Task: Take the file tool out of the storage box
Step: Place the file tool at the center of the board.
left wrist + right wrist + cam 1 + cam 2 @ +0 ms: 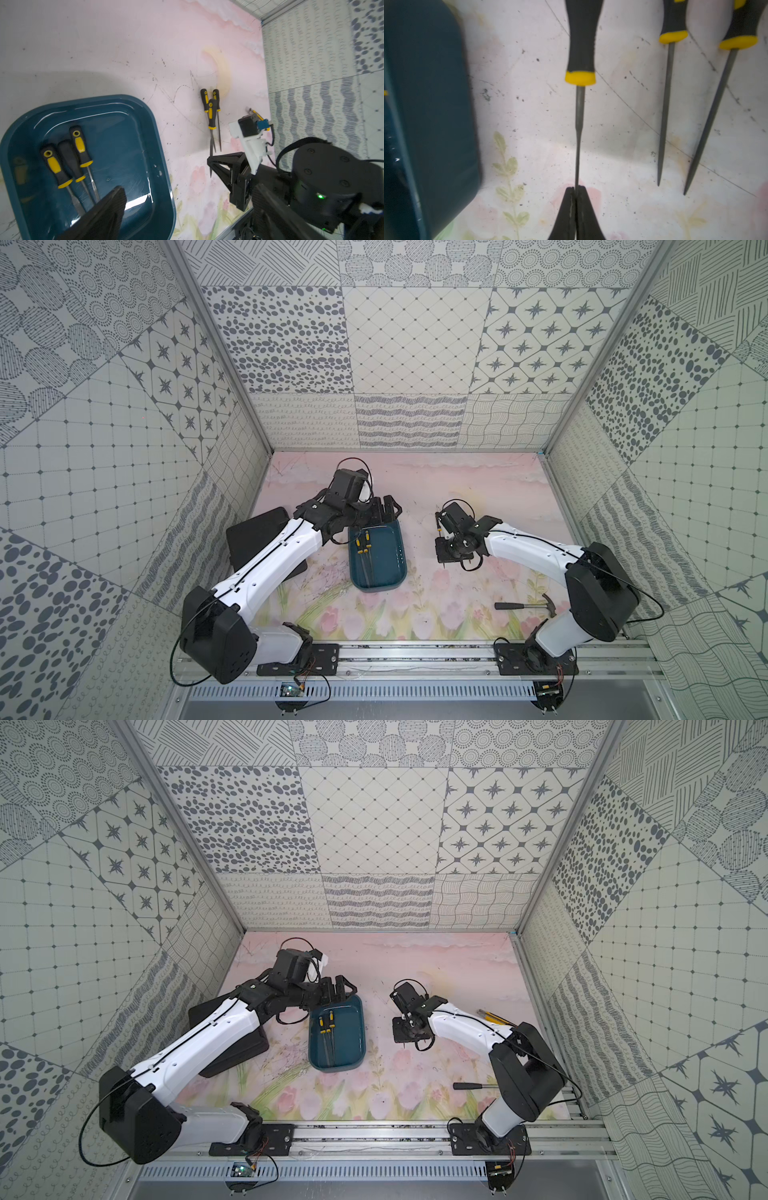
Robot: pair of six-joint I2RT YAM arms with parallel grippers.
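Flat black case (253, 531) lies far left. The left gripper (384, 512) hangs wide open over the teal storage box (376, 588), where three yellow-collared files (362, 545) remain. The right gripper (575, 191) pinches a fourth file (578, 116) by its blade, beside two files (665, 108) lying outside (roughly halfway, I judge). Scuffed floral mat (457, 489), patterned walls (415, 344).

Three files (54, 166) in teal storage box (124, 145)
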